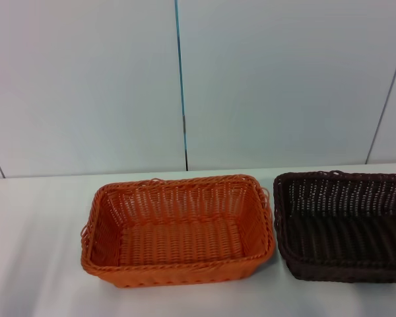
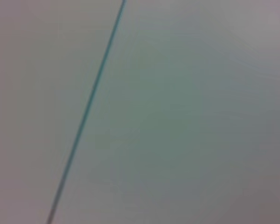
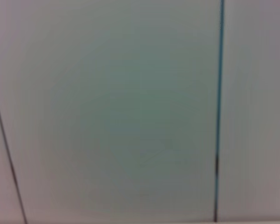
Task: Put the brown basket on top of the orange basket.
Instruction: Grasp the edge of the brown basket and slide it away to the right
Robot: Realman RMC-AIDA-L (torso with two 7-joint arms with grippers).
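In the head view the orange basket [image 1: 178,230] sits upright and empty on the white table, near the middle. The brown basket [image 1: 344,224] sits upright and empty just to its right, a small gap between them, with its right end cut off by the picture's edge. Only a dark, blurred bit of the left gripper shows, at the head view's left edge. Both wrist views show only the pale wall panels and their seams, with no basket in them.
The white table [image 1: 33,251] runs across the head view, with bare surface left of the orange basket. A pale panelled wall [image 1: 86,86] with a blue-green vertical seam [image 1: 181,79] stands right behind the table's far edge.
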